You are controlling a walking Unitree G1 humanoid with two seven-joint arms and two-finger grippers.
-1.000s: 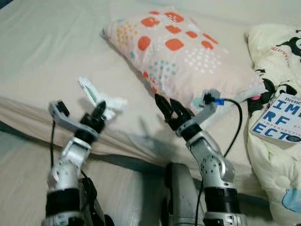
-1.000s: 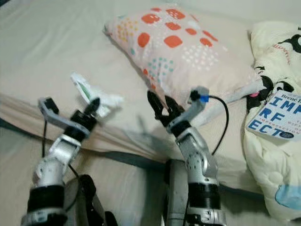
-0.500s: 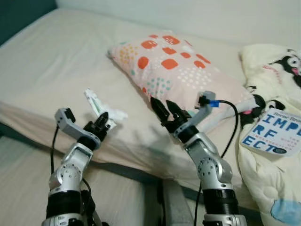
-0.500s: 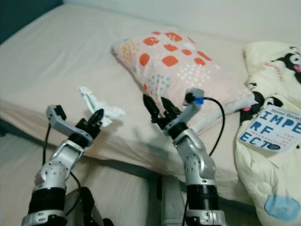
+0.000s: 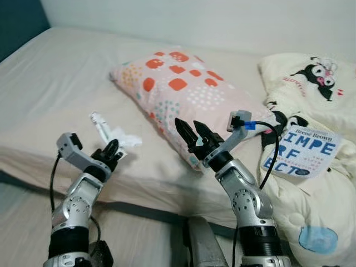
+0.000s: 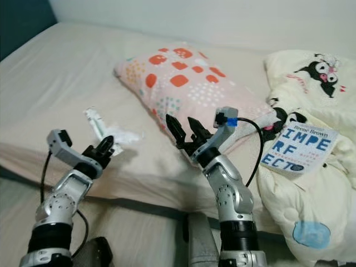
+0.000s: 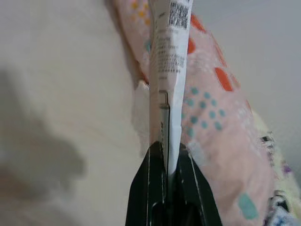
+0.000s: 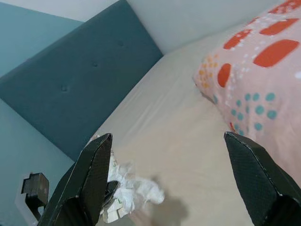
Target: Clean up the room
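White wrapper pinched in my left gripper over the bed's near edge | right gripper spread beside the pillow

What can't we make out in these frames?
- Wrapper in the left gripper: the print is too small in the eye views and blurred in the left wrist view, so the product is unknown.
- Book: the small print on its cover is too blurred to read.
- Pillow: its near corner is hidden behind the open right gripper.
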